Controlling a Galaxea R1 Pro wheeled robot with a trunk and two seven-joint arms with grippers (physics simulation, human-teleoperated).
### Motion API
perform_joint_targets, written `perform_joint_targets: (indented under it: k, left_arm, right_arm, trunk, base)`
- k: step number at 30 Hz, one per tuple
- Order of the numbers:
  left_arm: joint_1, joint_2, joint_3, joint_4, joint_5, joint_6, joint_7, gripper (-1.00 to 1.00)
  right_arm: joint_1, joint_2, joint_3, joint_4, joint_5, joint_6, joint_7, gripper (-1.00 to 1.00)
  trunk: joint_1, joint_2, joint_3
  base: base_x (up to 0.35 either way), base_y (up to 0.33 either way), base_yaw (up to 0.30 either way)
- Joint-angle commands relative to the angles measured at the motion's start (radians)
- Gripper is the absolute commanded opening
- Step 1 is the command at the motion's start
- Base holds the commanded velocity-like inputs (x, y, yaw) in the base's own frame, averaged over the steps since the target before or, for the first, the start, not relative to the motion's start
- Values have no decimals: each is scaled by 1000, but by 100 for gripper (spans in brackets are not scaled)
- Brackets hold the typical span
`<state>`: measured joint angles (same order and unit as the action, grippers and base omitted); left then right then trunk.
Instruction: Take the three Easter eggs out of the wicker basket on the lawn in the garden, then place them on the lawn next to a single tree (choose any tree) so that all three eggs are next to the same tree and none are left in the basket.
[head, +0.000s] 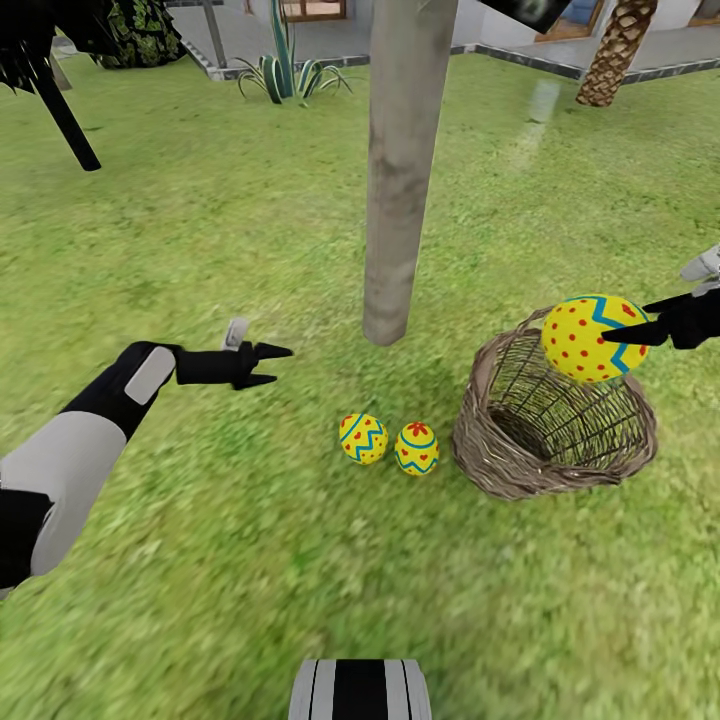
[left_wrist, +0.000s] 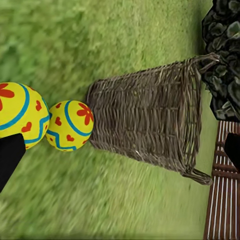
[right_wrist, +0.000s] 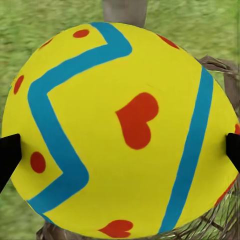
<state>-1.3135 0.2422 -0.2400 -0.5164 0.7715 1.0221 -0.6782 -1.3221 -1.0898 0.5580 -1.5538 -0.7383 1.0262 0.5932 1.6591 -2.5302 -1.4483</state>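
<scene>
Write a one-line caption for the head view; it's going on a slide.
Right gripper lifts the third egg above the wicker basket; two eggs lie by the tree.

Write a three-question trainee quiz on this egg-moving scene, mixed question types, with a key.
1. True or false: the right gripper holds an egg above the wicker basket.
2. How many eggs lie on the lawn between the left gripper and the basket?
A. none
B. one
C. two
3. Fill in: the two grounded eggs, one beside the other, lie in front of the pale ____ of a tree.

Key
1. True; the head view shows the egg at the fingertips over the basket's rim.
2. C.
3. Trunk.
</scene>
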Motion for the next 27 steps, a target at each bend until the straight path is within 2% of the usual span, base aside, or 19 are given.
perform_joint_targets:
  k: [1,3,6,10,11,13,14,21,22,25,27]
  left_arm:
    - [-1,-3,-4,1,-2,0,-7,100]
    - [-1,-8,-5,2,-1,0,-7,100]
    - [-1,-23,-5,2,0,-2,-6,100]
    - [-1,-44,-5,4,-1,-6,-6,100]
    - [-1,-46,-5,9,-1,-6,-6,100]
    - [-1,-49,-5,30,-3,-7,-6,100]
    - [-1,-50,-6,33,-3,-7,-5,100]
    - [-1,-49,-10,42,-5,-9,-3,100]
    - [-1,-49,-10,42,-5,-10,-3,100]
    - [-1,-44,-10,44,-7,-18,-3,100]
    - [0,-41,-10,60,-9,-25,-3,100]
  right_arm:
    - [-3,-1,6,-1,9,-5,3,-100]
    - [-3,-1,-2,1,13,-26,-20,-100]
    - [-4,6,-58,19,9,-50,-82,-100]
    - [-8,42,-77,32,5,-56,-91,-100]
    - [-15,60,-78,33,4,-56,-86,-100]
    - [-30,135,-79,32,5,-54,-74,-100]
    - [-32,163,-78,32,6,-52,-73,-100]
    - [-37,306,-75,54,24,-46,-71,-100]
    - [-41,320,-74,64,31,-45,-71,-100]
    - [-86,397,-70,124,67,-45,-70,-100]
    - [-95,444,-62,152,91,-45,-70,-100]
  trunk:
    - [0,0,-1]
    - [0,0,-1]
    - [0,0,-1]
    - [0,0,-1]
    - [0,0,-1]
    - [0,0,-1]
    - [0,0,-1]
    - [0,0,-1]
    - [0,0,-1]
    - [0,0,-1]
    - [0,0,-1]
  base:
    - [0,0,0]
    - [0,0,0]
    - [0,0,0]
    - [0,0,0]
    - [0,0,0]
    - [0,0,0]
    - [0,0,0]
    - [0,0,0]
    - [0,0,0]
    - [0,0,0]
    - [0,0,0]
